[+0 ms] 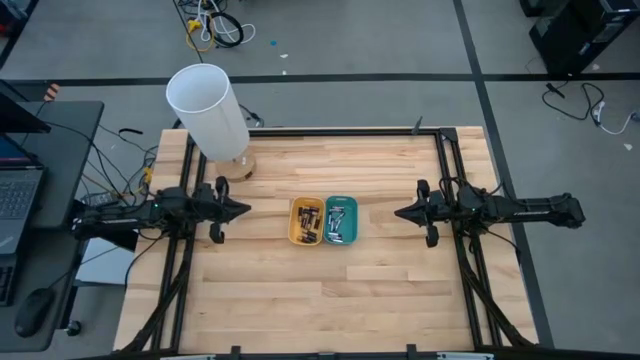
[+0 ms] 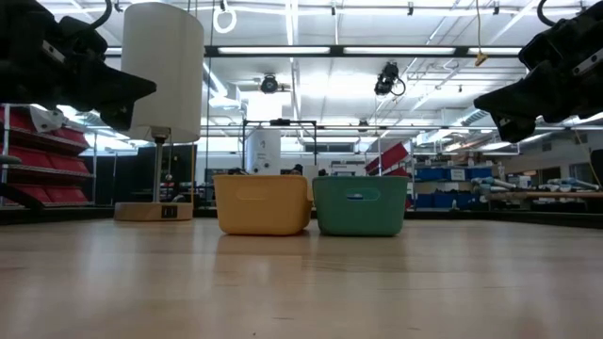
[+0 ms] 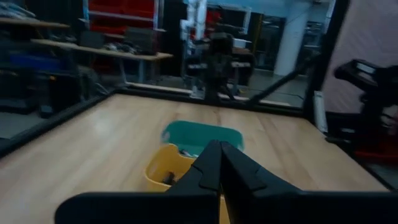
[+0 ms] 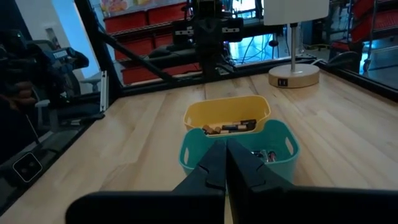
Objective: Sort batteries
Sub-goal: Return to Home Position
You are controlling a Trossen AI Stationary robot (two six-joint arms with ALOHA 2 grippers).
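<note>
A yellow tray [image 1: 306, 222] and a teal tray [image 1: 341, 221] stand side by side on their bases at the middle of the wooden table. Batteries lie inside both: dark ones in the yellow tray [image 4: 231, 127], silvery ones in the teal tray [image 4: 264, 155]. My left gripper [image 1: 243, 210] hovers shut above the table, left of the yellow tray, pointing level at it. My right gripper [image 1: 400, 213] hovers shut to the right of the teal tray, pointing level at it. Neither holds anything.
A white-shaded lamp [image 1: 212, 112] on a round wooden base [image 1: 238, 166] stands at the table's far left. A black frame [image 1: 330, 131] runs along the table's far and side edges. Bare wood lies in front of the trays [image 1: 330, 300].
</note>
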